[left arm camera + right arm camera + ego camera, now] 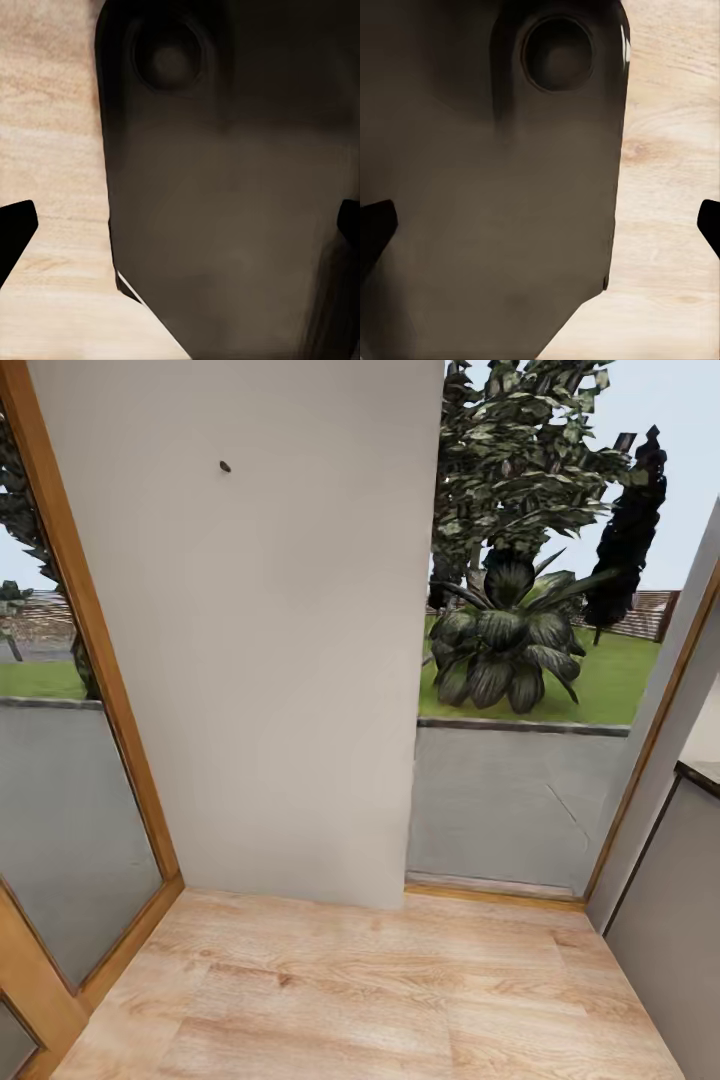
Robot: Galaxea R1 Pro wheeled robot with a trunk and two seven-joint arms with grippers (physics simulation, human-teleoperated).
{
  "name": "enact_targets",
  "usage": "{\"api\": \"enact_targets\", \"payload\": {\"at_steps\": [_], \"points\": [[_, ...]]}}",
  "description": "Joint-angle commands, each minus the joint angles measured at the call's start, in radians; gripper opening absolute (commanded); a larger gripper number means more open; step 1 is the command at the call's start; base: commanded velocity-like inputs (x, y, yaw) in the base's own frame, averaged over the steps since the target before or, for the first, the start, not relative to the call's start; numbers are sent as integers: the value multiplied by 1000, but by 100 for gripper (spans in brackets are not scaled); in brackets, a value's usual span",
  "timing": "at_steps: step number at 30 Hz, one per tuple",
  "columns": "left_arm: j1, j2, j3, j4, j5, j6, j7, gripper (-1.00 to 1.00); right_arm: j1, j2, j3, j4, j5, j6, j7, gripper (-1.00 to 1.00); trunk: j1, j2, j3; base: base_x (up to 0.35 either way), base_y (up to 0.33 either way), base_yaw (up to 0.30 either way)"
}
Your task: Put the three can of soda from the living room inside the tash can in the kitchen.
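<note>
The soda cans and the trash can are out of view. In the left wrist view my left gripper (182, 229) is open, its dark fingertips (15, 232) far apart over my own dark base and the wood floor (52, 135). My right gripper (542, 225) is open too, with one fingertip (375, 225) at each side and nothing held between them.
I face a white wall panel (270, 660) close ahead on light wood plank floor (370, 1000). A wood-framed glass door (70, 810) stands at left. A window (520, 780) at right shows a garden with a large plant (505, 645). A grey cabinet (680, 900) stands at far right.
</note>
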Motion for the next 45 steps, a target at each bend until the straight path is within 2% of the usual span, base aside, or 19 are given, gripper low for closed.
{"api": "enact_targets", "payload": {"at_steps": [1,3,6,25,38,39,43,45], "points": [[0,0,0,0,0,0,0,100,0,0,0,0,0,0,0,100,0,0,0,0,0,0],[6,-6,-2,-11,-3,-3,-10,100,-12,10,9,9,5,11,1,100,0,0,0,0,0,0],[6,-6,-2,-15,-3,-3,-10,100,-26,9,9,9,5,12,1,100,0,0,0,0,0,0],[6,-6,-2,-15,-3,-3,-10,100,-26,9,9,9,5,12,1,100,0,0,0,0,0,0],[-22,67,71,-89,68,5,-83,100,-101,-64,0,-65,-8,79,69,100,0,0,0,0,0,0],[-22,176,150,-545,227,4,-866,100,-241,-138,0,-337,-8,102,574,100,0,0,0,0,0,0],[-23,186,157,-562,235,-1,-897,100,-246,-154,0,-349,-8,74,594,100,0,0,0,0,0,0],[-23,188,158,-564,236,-28,-901,100,-247,-160,-1,-351,-8,55,598,100,0,0,0,0,0,0]]}}
